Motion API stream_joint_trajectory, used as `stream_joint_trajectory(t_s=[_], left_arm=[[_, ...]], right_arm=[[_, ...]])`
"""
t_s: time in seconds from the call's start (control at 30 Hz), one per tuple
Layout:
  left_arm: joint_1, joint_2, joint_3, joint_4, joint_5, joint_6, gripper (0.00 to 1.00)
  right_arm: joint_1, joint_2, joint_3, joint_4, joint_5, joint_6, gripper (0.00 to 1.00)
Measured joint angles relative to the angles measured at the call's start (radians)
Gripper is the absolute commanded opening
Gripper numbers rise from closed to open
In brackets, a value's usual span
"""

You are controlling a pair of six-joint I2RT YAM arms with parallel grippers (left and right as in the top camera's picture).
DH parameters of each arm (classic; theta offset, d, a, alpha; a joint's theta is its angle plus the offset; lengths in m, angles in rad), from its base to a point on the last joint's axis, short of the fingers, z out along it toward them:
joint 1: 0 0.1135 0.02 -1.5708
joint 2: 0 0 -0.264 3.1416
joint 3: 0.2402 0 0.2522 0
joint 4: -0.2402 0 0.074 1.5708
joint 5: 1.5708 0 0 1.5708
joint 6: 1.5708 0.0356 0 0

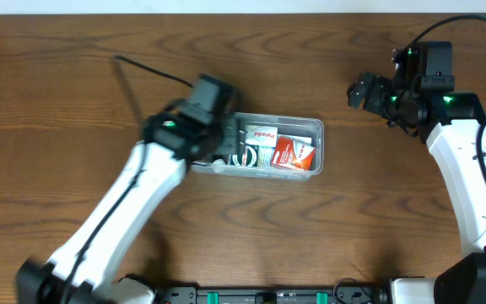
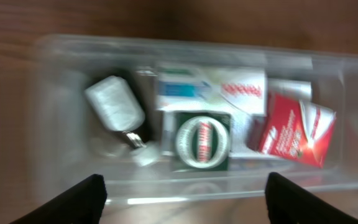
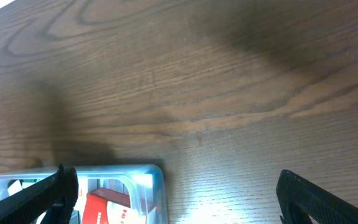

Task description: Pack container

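The clear plastic container (image 1: pixel 318 128) lies at the table's middle. It holds a red box (image 1: pixel 294 154), a white box with red lettering (image 1: pixel 262 135) and a green box with a round white mark. My left gripper (image 1: pixel 226 142) is above the container's left end. In the left wrist view it (image 2: pixel 182 199) is open and empty over the container's near wall (image 2: pixel 197 46), above the white box (image 2: pixel 213 87), green box (image 2: pixel 202 140), red box (image 2: pixel 297 130) and a small white bottle (image 2: pixel 114 102). My right gripper (image 1: pixel 363 90) is open and empty (image 3: pixel 179 199), at the back right, clear of the container.
The left arm's thin black cable (image 1: pixel 146 72) hangs above the wood table at the back left. The right arm's white link (image 1: pixel 467 181) runs along the right side. Bare wood surrounds the container.
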Motion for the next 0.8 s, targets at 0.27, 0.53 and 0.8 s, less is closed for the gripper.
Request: stream_joint_trajectory(t_s=[0.27,0.53,0.8], left_arm=[[0.208,-0.29,0.025,-0.158,-0.198,0.007,0.98],[0.306,-0.526,0.026,-0.209,-0.312,0.007,0.98],[0.307,-0.606,0.026,-0.278,-0.333,0.007,0.98]], right_arm=[[0.0,0.0,0.0,0.0,0.0,0.0,0.99],[0.0,0.0,0.0,0.0,0.0,0.0,0.99],[0.0,0.0,0.0,0.0,0.0,0.0,0.99]])
